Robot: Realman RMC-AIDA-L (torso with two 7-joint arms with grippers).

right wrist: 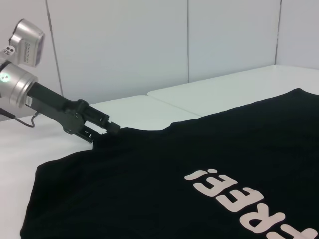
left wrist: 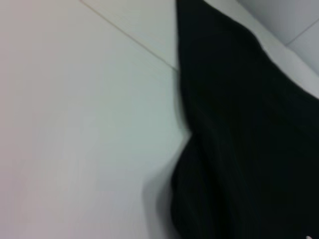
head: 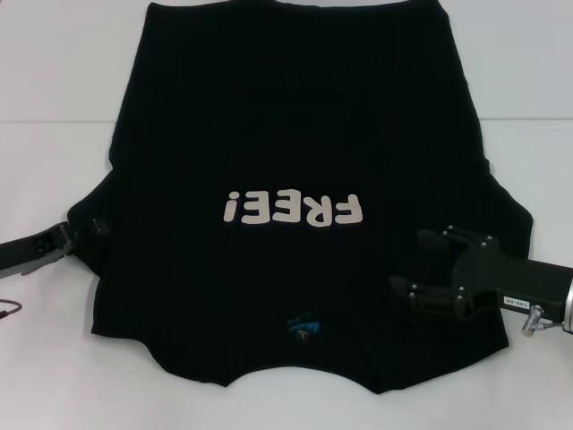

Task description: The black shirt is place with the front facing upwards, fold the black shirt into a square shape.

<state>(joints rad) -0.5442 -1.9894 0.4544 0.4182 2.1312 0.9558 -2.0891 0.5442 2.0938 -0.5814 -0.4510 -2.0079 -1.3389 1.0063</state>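
Observation:
The black shirt (head: 295, 116) lies spread on the white table, front up, with the white "FREE!" lettering (head: 293, 209) and the blue neck label (head: 303, 330) toward me. My left gripper (head: 88, 229) is at the shirt's left sleeve edge and is only starting to close; the right wrist view shows it still open at that edge (right wrist: 110, 128). My right gripper (head: 414, 263) is open, its two fingers spread over the shirt's right shoulder. The left wrist view shows only the shirt's edge (left wrist: 239, 139) on the table.
The white table (head: 54, 90) extends on both sides of the shirt, with a seam running across it (head: 537, 119). A thin cable (head: 7, 311) lies at the left edge. White wall panels (right wrist: 149, 40) stand behind the table.

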